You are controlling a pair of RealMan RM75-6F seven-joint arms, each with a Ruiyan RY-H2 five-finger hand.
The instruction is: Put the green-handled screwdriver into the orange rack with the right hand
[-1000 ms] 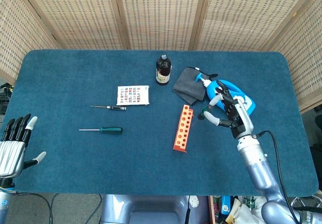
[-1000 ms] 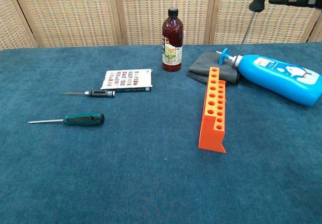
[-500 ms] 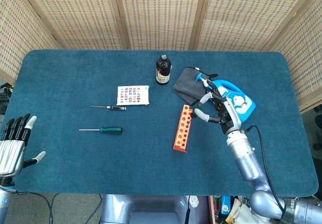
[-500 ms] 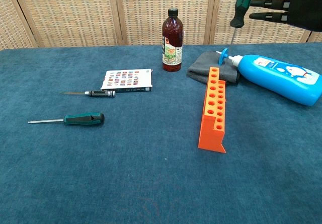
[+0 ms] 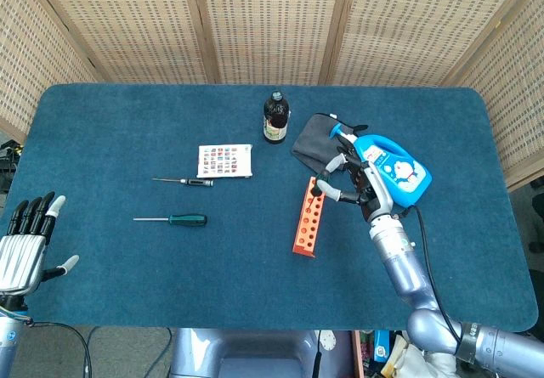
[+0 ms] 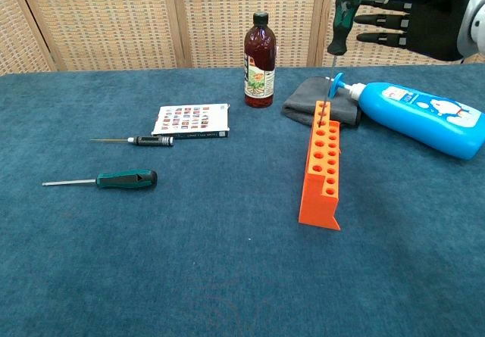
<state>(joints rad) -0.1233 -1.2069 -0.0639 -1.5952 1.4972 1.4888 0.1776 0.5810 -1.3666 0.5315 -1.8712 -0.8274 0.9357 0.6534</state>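
Screwdriver (image 6: 339, 25) above blue-carpeted table (image 6: 227, 261)

The head view looks steeply down from high above the near edge of the blue carpeted desk (image 5: 127, 132), far enough back to take in three corners and the woven cane screen panels (image 5: 263, 21) behind the far edge. The chest view sits low at the near edge, facing obliquely down toward that screen, closer in. Both share the desk's middle, including the orange plastic rack (image 5: 309, 217) (image 6: 321, 166) and the dark brown glass bottle (image 5: 274, 118) (image 6: 259, 60).
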